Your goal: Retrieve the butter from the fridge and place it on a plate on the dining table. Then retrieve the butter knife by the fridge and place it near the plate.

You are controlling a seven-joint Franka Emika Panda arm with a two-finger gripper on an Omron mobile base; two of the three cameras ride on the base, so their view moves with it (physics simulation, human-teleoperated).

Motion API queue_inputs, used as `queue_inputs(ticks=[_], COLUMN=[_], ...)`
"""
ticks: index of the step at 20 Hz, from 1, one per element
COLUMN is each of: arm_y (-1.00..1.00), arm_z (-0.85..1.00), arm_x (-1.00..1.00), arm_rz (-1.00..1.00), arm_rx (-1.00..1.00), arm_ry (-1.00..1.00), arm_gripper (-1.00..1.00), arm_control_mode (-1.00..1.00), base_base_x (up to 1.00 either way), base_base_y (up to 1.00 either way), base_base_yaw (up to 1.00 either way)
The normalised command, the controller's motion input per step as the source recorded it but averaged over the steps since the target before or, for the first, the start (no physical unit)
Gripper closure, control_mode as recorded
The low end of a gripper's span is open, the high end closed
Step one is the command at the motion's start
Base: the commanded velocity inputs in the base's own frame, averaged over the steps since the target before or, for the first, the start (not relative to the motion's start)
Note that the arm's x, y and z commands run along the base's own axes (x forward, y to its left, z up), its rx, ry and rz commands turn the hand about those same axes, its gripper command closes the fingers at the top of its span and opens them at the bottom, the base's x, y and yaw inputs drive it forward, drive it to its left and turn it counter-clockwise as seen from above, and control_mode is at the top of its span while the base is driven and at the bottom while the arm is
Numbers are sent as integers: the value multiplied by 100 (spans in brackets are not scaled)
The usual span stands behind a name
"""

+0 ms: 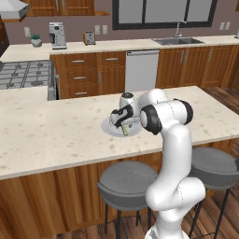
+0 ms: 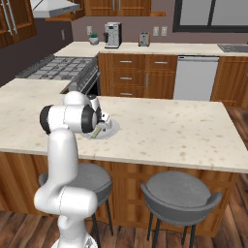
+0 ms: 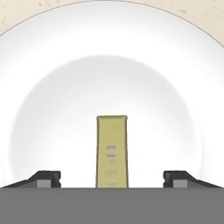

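The butter (image 3: 112, 151), a small olive-yellow stick, lies on the middle of the round pale plate (image 3: 52, 65). The plate (image 1: 108, 129) rests on the beige speckled dining table (image 1: 46, 135). My gripper (image 3: 113, 178) hovers just above the plate, open, with its fingertips (image 3: 47, 177) standing wide on either side of the butter and apart from it. In the left base view the gripper (image 1: 123, 124) points down over the butter (image 1: 125, 130). From the right base view the hand (image 2: 100, 125) covers part of the plate (image 2: 111, 129). The fridge and the butter knife are out of view.
Two grey stools (image 1: 128, 182) (image 1: 212, 165) stand at the table's near edge beside my base. Behind the table are a stove (image 1: 25, 74), a white dishwasher (image 1: 141, 70), a sink (image 1: 177, 41), a coffee machine (image 1: 58, 35) and a toaster (image 1: 89, 38).
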Motion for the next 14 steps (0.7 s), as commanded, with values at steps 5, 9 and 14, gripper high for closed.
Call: queue_inputs(ticks=[5, 9, 14], arm_y=[0, 0, 0], arm_z=[16, 94, 100], arm_x=[0, -27, -70], arm_rz=[0, 0, 0], arm_rx=[-2, 0, 0], arm_ry=[11, 11, 6], arm_gripper=[-100, -100, -100], arm_control_mode=[-100, -100, -100], base_base_x=[0, 0, 0], base_base_y=[0, 0, 0], base_base_yaw=[0, 0, 0])
